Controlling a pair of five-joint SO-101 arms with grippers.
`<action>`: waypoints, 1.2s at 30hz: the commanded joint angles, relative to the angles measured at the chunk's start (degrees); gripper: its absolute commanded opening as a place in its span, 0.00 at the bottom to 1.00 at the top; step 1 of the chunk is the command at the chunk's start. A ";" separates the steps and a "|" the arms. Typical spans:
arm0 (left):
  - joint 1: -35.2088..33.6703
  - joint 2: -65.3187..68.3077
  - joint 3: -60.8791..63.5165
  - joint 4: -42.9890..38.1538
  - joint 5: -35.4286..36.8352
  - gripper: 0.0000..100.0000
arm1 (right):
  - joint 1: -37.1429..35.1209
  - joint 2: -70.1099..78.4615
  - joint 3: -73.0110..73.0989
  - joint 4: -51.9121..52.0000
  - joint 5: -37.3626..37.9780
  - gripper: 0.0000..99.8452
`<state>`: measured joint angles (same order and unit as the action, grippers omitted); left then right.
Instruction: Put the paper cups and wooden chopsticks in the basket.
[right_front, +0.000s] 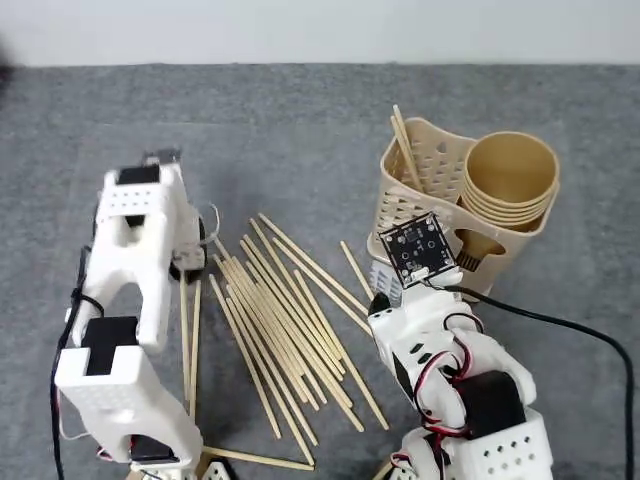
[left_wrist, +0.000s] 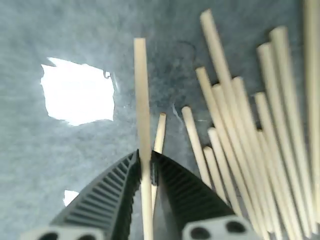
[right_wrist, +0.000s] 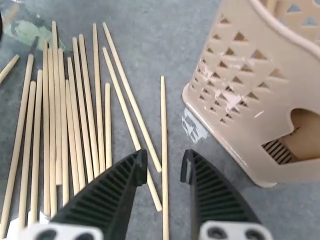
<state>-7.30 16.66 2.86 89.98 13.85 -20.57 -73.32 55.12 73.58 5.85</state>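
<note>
The left arm folds low over the left side of the grey felt counter (right_front: 300, 130). Its black ribbed left end effector (left_wrist: 145, 159) is pinched shut on one pale wooden chopstick (left_wrist: 141, 95), whose long axis runs straight out between the jaws. The right arm crouches beside the beige perforated plastic basket (right_wrist: 250, 75) with the right end effector (right_wrist: 164, 160) parted, and a lone chopstick (right_wrist: 163, 120) lies on the counter in line with the gap. The high view adds more of the scene: a stack of tan paper cups (right_front: 512, 175) and a couple of leaning sticks (right_front: 403, 145) sit in the basket, and loose chopsticks (right_front: 285, 320) lie fanned diagonally between the arms.
</note>
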 joint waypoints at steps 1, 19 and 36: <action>0.35 -0.70 -11.65 6.68 0.62 0.01 | -0.40 -1.01 -0.44 1.98 -0.62 0.12; 16.62 -0.44 -58.86 10.37 0.70 0.01 | 19.56 -1.01 -0.62 5.58 -6.33 0.12; 32.97 2.73 -68.88 -20.13 2.37 0.01 | 30.02 -1.01 -0.09 7.78 -6.42 0.12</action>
<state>23.65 19.03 -65.98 74.24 14.11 9.14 -73.32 55.21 80.62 0.13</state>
